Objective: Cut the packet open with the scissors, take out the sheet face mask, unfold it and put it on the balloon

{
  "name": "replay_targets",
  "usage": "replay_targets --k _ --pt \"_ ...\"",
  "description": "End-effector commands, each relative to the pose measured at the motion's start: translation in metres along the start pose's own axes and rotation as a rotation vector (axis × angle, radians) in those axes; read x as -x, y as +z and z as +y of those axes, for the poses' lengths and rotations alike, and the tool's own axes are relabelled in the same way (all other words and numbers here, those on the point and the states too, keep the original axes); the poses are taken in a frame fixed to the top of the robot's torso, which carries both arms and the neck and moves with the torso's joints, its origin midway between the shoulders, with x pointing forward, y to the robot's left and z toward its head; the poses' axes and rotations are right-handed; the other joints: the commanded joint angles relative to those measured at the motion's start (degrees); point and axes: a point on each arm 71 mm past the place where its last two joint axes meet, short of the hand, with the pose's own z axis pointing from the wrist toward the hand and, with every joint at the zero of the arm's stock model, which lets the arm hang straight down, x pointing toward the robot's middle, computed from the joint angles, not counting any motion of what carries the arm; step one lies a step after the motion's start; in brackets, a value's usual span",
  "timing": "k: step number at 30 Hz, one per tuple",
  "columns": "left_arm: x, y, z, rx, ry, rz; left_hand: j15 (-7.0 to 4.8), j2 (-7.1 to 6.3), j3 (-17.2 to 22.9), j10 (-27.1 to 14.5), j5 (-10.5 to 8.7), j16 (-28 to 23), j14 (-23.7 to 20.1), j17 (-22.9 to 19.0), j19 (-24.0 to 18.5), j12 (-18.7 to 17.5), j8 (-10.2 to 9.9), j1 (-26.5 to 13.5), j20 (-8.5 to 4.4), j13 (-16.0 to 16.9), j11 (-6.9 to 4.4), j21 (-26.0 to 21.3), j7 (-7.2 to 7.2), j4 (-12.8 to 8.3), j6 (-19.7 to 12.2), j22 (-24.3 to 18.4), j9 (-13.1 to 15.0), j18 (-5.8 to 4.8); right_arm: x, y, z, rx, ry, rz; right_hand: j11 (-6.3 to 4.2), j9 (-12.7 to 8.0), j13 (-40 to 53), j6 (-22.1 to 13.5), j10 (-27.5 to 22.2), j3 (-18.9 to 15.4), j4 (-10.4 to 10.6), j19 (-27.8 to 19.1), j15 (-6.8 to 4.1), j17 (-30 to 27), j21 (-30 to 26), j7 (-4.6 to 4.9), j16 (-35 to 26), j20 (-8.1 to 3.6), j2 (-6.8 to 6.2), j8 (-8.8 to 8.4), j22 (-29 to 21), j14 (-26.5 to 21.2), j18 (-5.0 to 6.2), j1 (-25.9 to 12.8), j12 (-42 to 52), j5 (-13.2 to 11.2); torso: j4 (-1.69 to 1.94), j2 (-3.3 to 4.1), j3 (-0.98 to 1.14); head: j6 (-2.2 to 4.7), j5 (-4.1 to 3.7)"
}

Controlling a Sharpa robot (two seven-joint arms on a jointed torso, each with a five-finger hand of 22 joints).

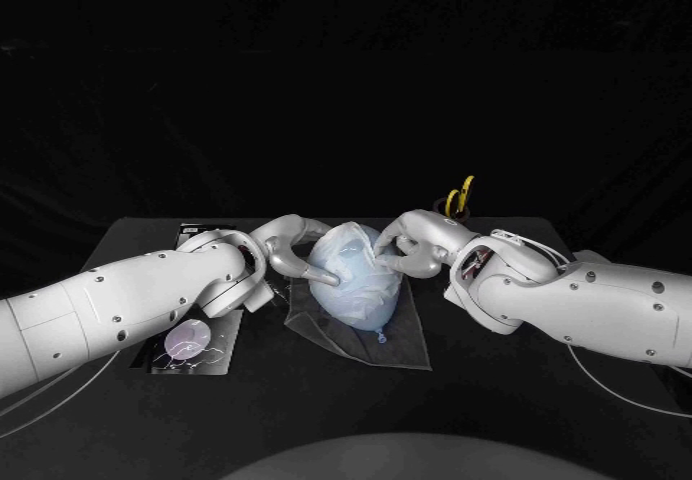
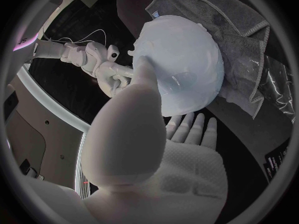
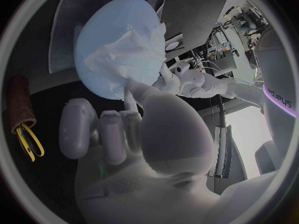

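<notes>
Pale blue balloon (image 1: 361, 295) at the middle of the tabletop (image 1: 289, 420), lying on a grey cloth (image 2: 230, 25), knot end toward the front edge. White sheet mask (image 3: 124, 55) draped over the balloon's upper part, wrinkled, with one edge loose near the right hand's fingers.

Left hand (image 1: 281, 245) against the balloon's left side: fingers apart, one fingertip (image 2: 144, 67) pressed flat on the covered surface, the others stretched out straight beside the balloon, holding it between thumb and fingers.

Right hand (image 1: 411, 250) at the balloon's back right: one fingertip (image 3: 131, 92) touching the mask's edge, the remaining fingers curled in toward the palm. Cannot tell whether any of the mask is pinched there.

Opened packet (image 1: 188, 345) flat near the tabletop's left edge, toward the front, partly under the left arm and apart from the cloth.

Yellow-handled scissors (image 1: 460, 196) standing handles up in a brown holder (image 3: 19, 97) by the back edge, right of the middle, behind the right hand.
</notes>
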Motion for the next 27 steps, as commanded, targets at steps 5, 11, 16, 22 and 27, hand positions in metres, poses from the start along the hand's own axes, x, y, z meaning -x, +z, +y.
replay_targets --k 5,11,16,22,27 --pt "-0.0042 0.0004 -0.0012 0.0 -0.004 0.029 0.12 0.06 -0.1 -0.2 0.2 -0.2 -0.4 -0.1 0.1 -0.2 0.2 0.0 -0.07 -0.1 -0.05 0.4 4.74 0.1 -0.5 0.0 0.1 0.95 -0.0037 -0.0015 0.0068 0.061 -0.061 -0.005 -0.88 0.4 15.1 1.1 6.0 0.7 -0.3 0.3 -0.83 15.0 0.2 -0.62 0.2 -0.86 1.36 0.9 10.5 6.0 -0.49 0.3 0.3 -0.3 0.02 0.0 -0.01 -0.18 -0.01" --pt "-0.0041 0.0002 -0.0011 0.0 -0.005 0.029 0.12 0.06 -0.1 -0.2 0.2 -0.2 -0.4 -0.1 0.1 -0.2 0.2 0.0 -0.07 -0.1 -0.05 0.4 4.74 0.1 -0.5 0.0 0.1 0.95 -0.0027 -0.0015 0.0057 0.056 -0.066 -0.022 -0.98 0.5 15.1 1.1 6.0 0.7 -0.2 0.3 -0.92 15.0 0.1 -0.7 0.2 -0.96 1.49 1.05 10.5 6.0 -0.49 0.1 0.3 -0.3 0.01 0.02 0.0 -0.07 -0.07" --pt "-0.0043 0.0002 -0.0013 0.0 -0.005 0.03 0.12 0.06 -0.1 -0.2 0.2 -0.2 -0.4 -0.1 0.1 -0.2 0.2 0.0 -0.07 -0.1 -0.05 0.4 4.74 0.1 -0.5 0.0 0.1 0.95 -0.0003 -0.0009 0.003 0.033 -0.052 -0.054 -1.29 0.8 15.1 1.4 6.0 0.9 -0.1 0.4 -1.15 15.0 0.3 -1.06 0.2 -1.17 2.09 1.6 10.6 6.0 -0.54 0.0 0.3 -0.3 0.0 0.03 0.04 -0.07 -0.17" --pt "-0.0046 0.0002 -0.0015 0.0 -0.006 0.031 0.12 0.06 -0.1 -0.2 0.2 -0.2 -0.4 -0.1 0.1 -0.2 0.2 0.0 -0.07 -0.1 -0.05 0.4 4.74 0.1 -0.5 0.0 0.1 0.95 0.0039 -0.0017 -0.0011 -0.005 0.006 -0.102 -1.51 2.0 15.1 1.7 6.0 3.1 -0.4 0.8 -1.39 15.0 1.1 -1.24 0.2 -1.59 3.48 2.97 10.8 6.0 -0.71 0.2 0.3 -0.3 -0.01 -0.01 0.06 -0.11 -0.18" --pt "-0.0046 0.0002 -0.0016 -0.001 -0.006 0.031 0.14 0.06 -0.2 -0.3 0.2 -0.2 -0.4 -0.1 0.1 -0.2 0.1 -0.1 -0.08 -0.1 -0.04 0.4 4.76 0.1 -0.7 0.0 0.0 0.97 0.0057 -0.0037 -0.002 -0.022 0.045 -0.114 -1.74 3.9 15.1 1.6 6.0 4.8 -0.7 0.8 -1.59 15.0 1.0 -1.52 0.2 -1.83 3.33 4.55 10.9 6.0 -0.71 -0.7 0.3 -0.3 -0.02 0.03 0.06 -0.13 -0.16"
